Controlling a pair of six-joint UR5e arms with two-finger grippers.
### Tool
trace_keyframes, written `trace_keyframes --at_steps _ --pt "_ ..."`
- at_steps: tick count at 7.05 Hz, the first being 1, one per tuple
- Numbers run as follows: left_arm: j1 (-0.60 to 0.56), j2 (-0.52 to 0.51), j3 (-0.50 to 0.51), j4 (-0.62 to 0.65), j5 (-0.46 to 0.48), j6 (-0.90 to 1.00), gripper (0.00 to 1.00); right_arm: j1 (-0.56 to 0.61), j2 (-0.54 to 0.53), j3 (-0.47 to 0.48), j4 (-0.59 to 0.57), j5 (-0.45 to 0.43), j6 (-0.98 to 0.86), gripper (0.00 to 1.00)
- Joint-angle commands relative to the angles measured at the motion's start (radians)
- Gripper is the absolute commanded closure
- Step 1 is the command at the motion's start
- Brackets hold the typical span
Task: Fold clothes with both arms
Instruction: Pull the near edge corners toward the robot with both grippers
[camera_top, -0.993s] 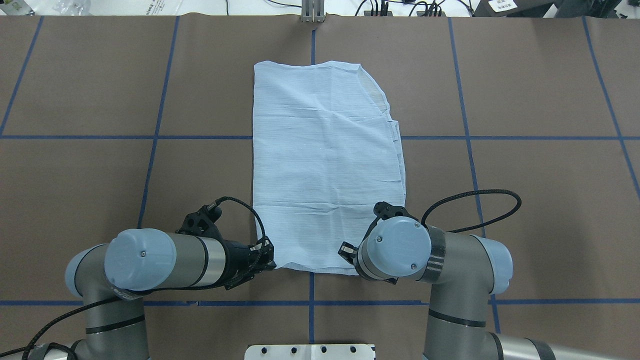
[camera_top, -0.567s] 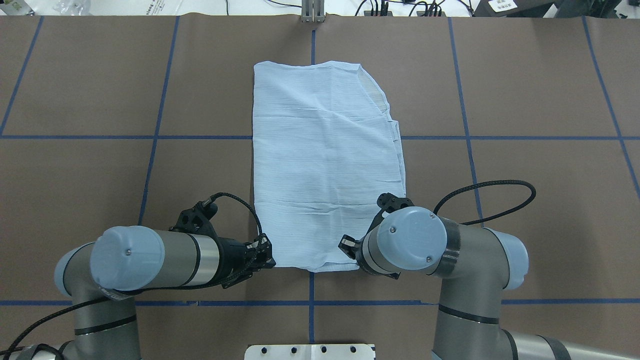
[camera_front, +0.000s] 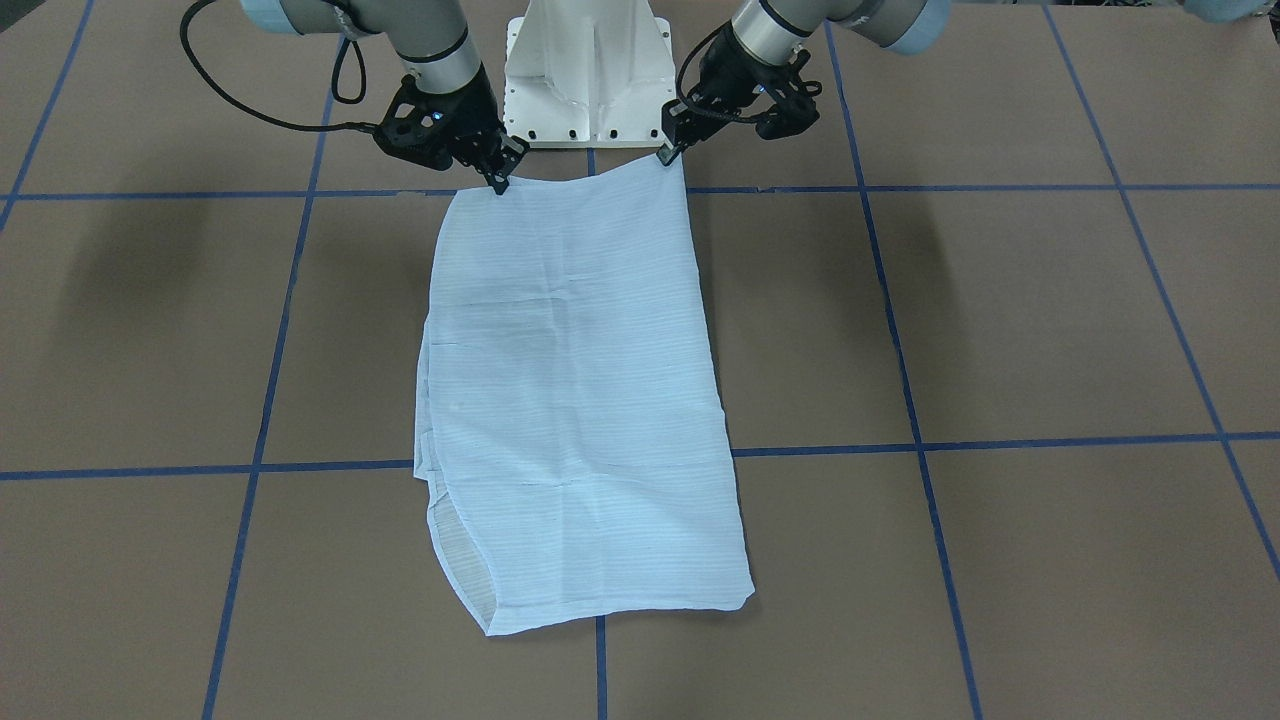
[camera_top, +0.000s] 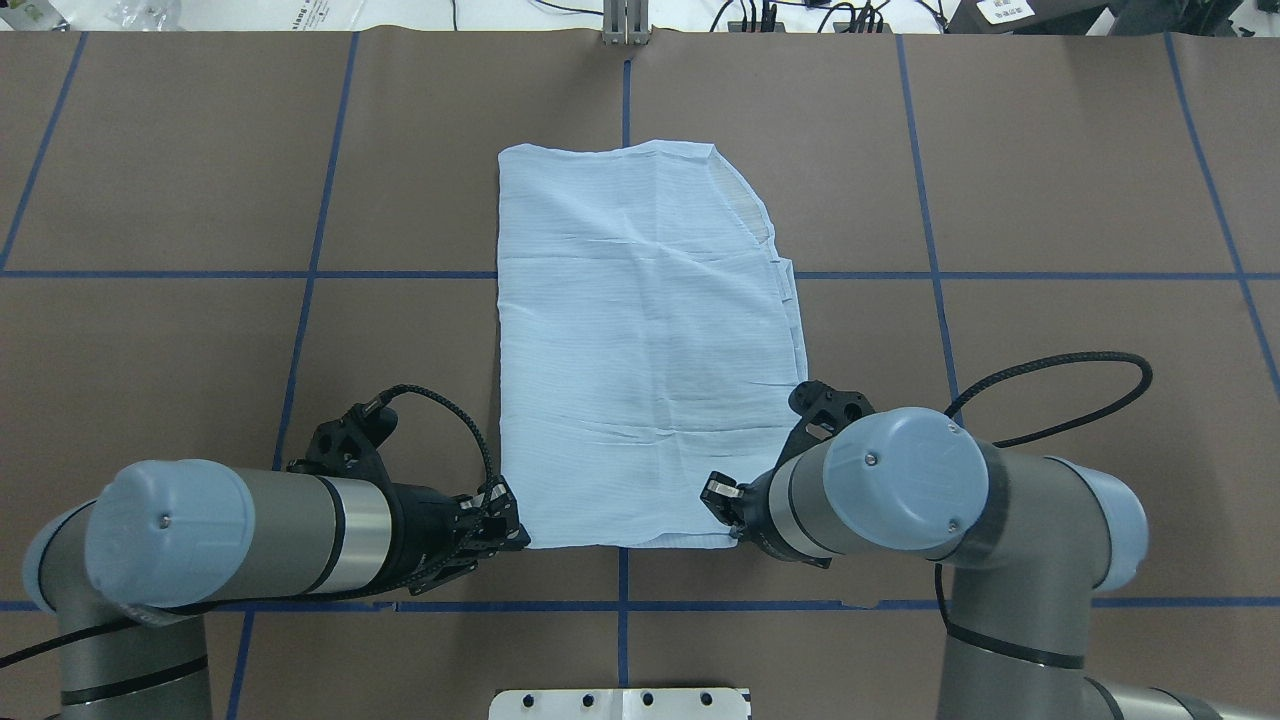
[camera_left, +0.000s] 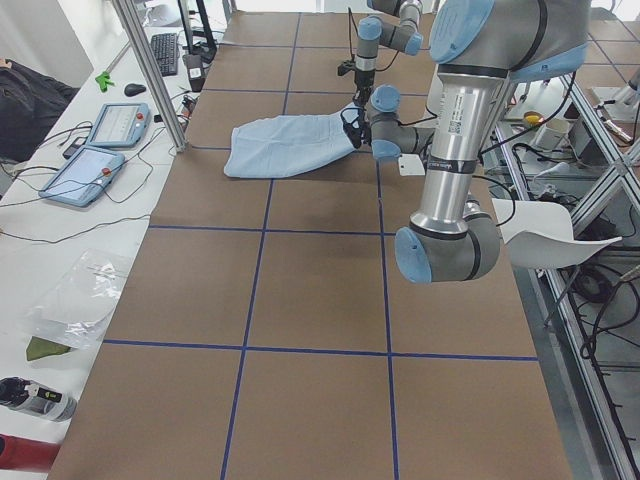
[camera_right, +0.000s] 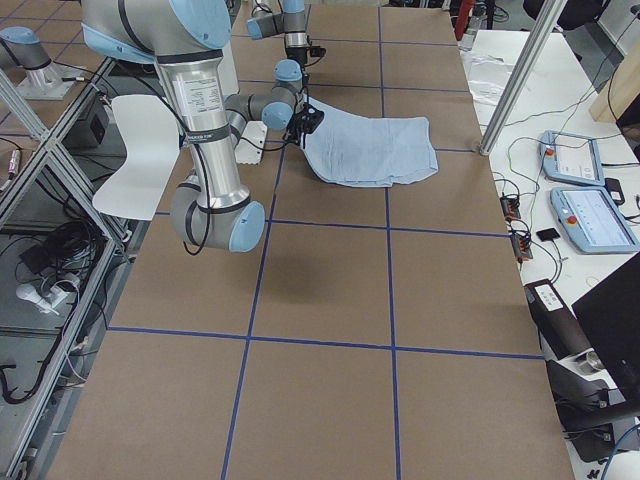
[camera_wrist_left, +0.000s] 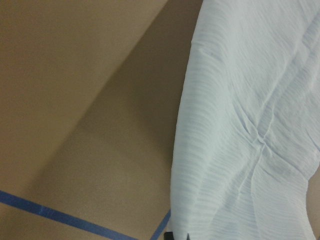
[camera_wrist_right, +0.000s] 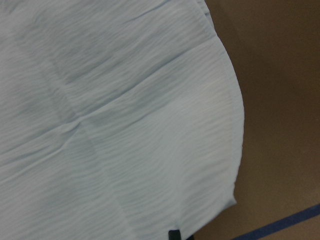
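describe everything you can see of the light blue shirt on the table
The shirt is thin, light-blue, finely striped cloth, folded into a long creased rectangle, with layered edges and a curved hem along the side on the robot's right. It lies on the brown table, running away from the robot. The left tool and right tool pinch its two near corners.

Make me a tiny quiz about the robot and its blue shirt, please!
1. True or false: the shirt is scrunched into a ball.
2. What colour are the lines on the table? A red, B blue, C green.
3. Fill in: the jaws of the left arm and right arm each pinch a ___ of the shirt.
Key: 1 false; 2 B; 3 corner.
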Motion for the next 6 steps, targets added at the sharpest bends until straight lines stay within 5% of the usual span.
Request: trace_keyframes --at_steps 1,6 --pt "0.035 0.013 -0.089 0.126 -0.009 -0.001 1.0 -0.048 -0.059 0.109 -0.001 0.008 0.0 1.0" --pt "0.126 0.008 -0.255 0.246 -0.129 -0.001 1.0 -0.017 -0.048 0.198 0.0 0.296 0.0 1.0"
